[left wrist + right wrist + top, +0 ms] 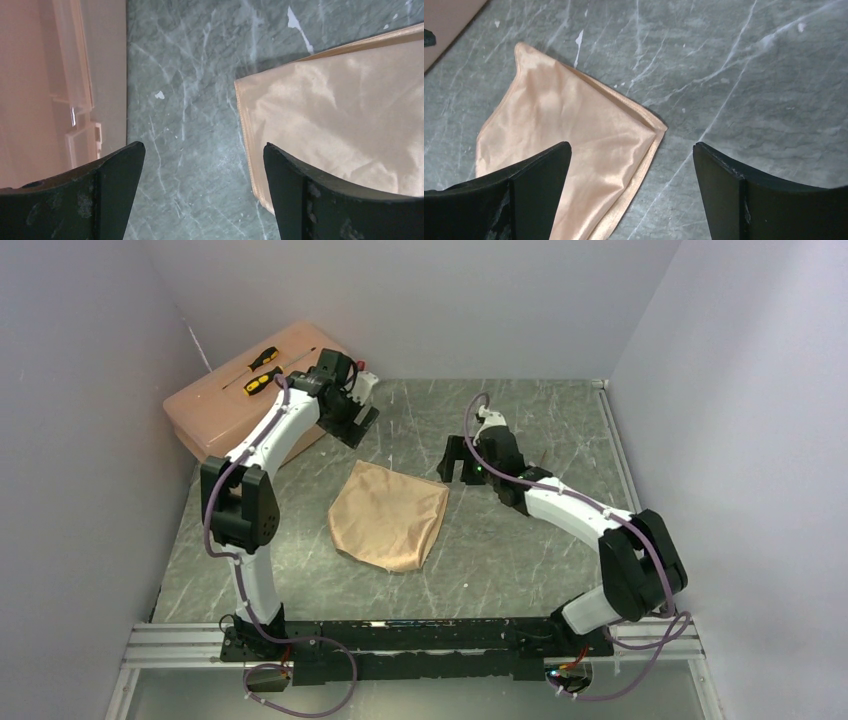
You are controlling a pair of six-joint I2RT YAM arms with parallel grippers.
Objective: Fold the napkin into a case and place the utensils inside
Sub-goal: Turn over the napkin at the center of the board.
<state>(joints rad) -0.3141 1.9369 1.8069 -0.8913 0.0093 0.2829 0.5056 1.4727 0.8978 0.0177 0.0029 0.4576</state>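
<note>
The napkin (390, 515) lies flat on the table (540, 540), about midway between the two arms. It is folded into a rough four-sided shape, widest across the middle. Its satin face shines and has a few soft creases. In both wrist views a doubled hem shows along its edge, one layer over another.

The left gripper (350, 415) hangs over the table just past the napkin's far left corner, close beside the toolbox (215, 405). Its jaws stand wide apart with nothing between them. In its wrist view only bare marbled table shows in the gap, with the toolbox wall to the left and a napkin corner beside the right-hand finger (320, 200).

The right gripper (455, 462) sits near the napkin's far right corner, also spread wide and holding nothing. In its wrist view the napkin runs partly behind the left-hand finger (519, 195), and one corner of the cloth reaches into the space between the jaws. The rest of that gap is bare table.

Two screwdrivers (262, 370) — yellow and black — lie on the toolbox lid, well apart from the napkin.
</note>
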